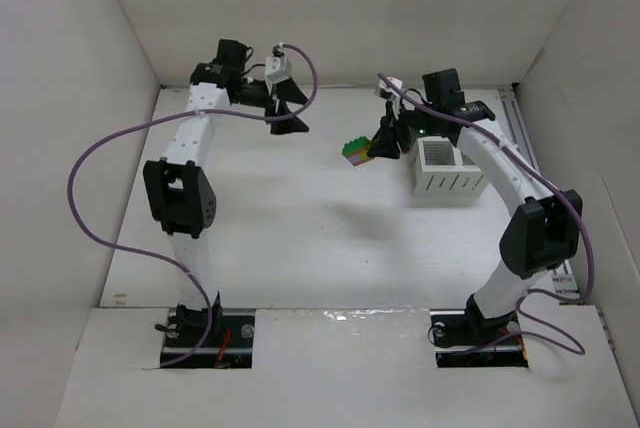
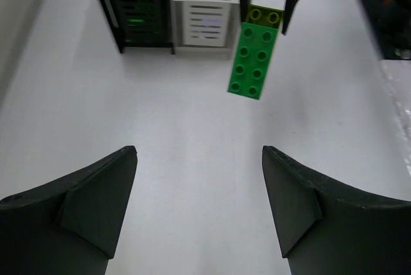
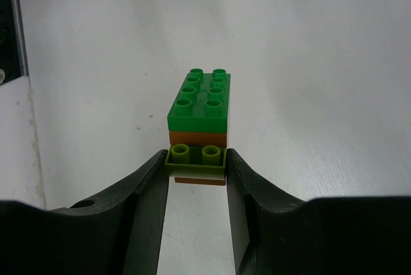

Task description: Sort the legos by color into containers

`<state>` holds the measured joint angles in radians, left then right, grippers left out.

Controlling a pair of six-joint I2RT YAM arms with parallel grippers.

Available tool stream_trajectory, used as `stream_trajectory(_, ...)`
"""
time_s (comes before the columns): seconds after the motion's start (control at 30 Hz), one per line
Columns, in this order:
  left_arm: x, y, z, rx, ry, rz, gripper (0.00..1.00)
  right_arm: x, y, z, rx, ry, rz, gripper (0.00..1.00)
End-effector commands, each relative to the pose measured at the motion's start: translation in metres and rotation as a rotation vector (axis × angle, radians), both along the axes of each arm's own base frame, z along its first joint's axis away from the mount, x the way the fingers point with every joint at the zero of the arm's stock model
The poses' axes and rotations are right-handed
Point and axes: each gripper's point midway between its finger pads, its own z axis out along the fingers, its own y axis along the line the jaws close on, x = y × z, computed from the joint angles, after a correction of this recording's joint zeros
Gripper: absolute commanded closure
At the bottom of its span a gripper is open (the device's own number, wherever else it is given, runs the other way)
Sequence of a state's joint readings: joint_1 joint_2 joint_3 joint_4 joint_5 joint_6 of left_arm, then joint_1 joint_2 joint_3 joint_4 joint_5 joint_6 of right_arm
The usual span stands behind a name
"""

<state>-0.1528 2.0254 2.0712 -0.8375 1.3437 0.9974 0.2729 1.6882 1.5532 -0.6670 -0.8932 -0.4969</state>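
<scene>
My right gripper (image 3: 196, 159) is shut on a short lego stack (image 3: 199, 105): a green brick on top, orange under it, and a lime brick (image 3: 194, 161) between the fingers. In the top view the right gripper (image 1: 383, 141) holds the stack (image 1: 357, 152) just left of the white container (image 1: 447, 170), apparently off the table. My left gripper (image 1: 288, 116) is open and empty to the left of the stack. The left wrist view faces the stack (image 2: 252, 60), with the open left gripper (image 2: 199, 153) well short of it. A black container (image 2: 137, 8) and the white container (image 2: 204, 5) stand side by side beyond.
White walls close the table in at the back and on both sides. The right arm's link (image 1: 505, 173) arches over the white container. A metal rail (image 1: 520, 118) runs along the table's right edge.
</scene>
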Motion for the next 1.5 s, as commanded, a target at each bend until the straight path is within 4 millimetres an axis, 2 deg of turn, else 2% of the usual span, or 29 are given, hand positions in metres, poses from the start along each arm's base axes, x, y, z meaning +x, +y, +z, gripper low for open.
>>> stream_trajectory(0.0,-0.059,-0.017,0.007,-0.066,0.09,-0.141,0.25,-0.007,0.009,0.033,-0.005,-0.197,0.084,1.0)
stream_trajectory(0.07,-0.067,-0.023,0.0,-0.051,0.067,-0.163,0.27,-0.012,0.016,0.036,-0.009,-0.225,0.093,1.0)
stream_trajectory(0.13,-0.076,-0.03,0.001,-0.048,-0.004,-0.198,0.35,-0.014,0.024,0.035,-0.01,-0.25,0.114,1.0)
stream_trajectory(0.2,-0.083,-0.032,0.002,-0.042,-0.038,-0.214,0.38,-0.017,0.029,0.038,-0.005,-0.259,0.128,1.0)
stream_trajectory(0.23,-0.086,-0.035,-0.001,-0.042,-0.037,-0.225,0.38,-0.015,0.03,0.034,-0.009,-0.247,0.128,1.0)
stream_trajectory(0.27,-0.086,-0.035,-0.001,-0.043,-0.047,-0.227,0.4,-0.017,0.035,0.038,-0.004,-0.259,0.14,1.0)
stream_trajectory(0.4,-0.089,-0.038,0.0,-0.046,-0.075,-0.243,0.44,-0.025,0.048,0.033,-0.008,-0.251,0.173,1.0)
stream_trajectory(0.6,-0.094,-0.044,0.0,-0.03,-0.11,-0.264,0.45,-0.026,0.057,0.033,-0.006,-0.251,0.192,1.0)
stream_trajectory(0.73,-0.096,-0.046,-0.005,-0.021,-0.111,-0.273,0.45,-0.024,0.062,0.043,0.006,-0.267,0.196,1.0)
stream_trajectory(0.97,-0.097,-0.047,-0.003,-0.031,-0.119,-0.277,0.45,-0.02,0.062,0.041,-0.005,-0.262,0.178,1.0)
stream_trajectory(1.17,-0.097,-0.047,-0.003,-0.031,-0.119,-0.277,0.51,-0.018,0.067,0.041,-0.003,-0.262,0.187,1.0)
stream_trajectory(1.23,-0.097,-0.047,-0.003,-0.031,-0.119,-0.277,0.51,-0.015,0.069,0.038,-0.003,-0.262,0.187,1.0)
stream_trajectory(1.33,-0.097,-0.047,-0.003,-0.031,-0.119,-0.277,0.51,-0.016,0.073,0.047,0.009,-0.279,0.191,1.0)
stream_trajectory(1.47,-0.095,-0.047,-0.007,-0.029,-0.11,-0.277,0.51,-0.015,0.074,0.043,0.008,-0.263,0.187,1.0)
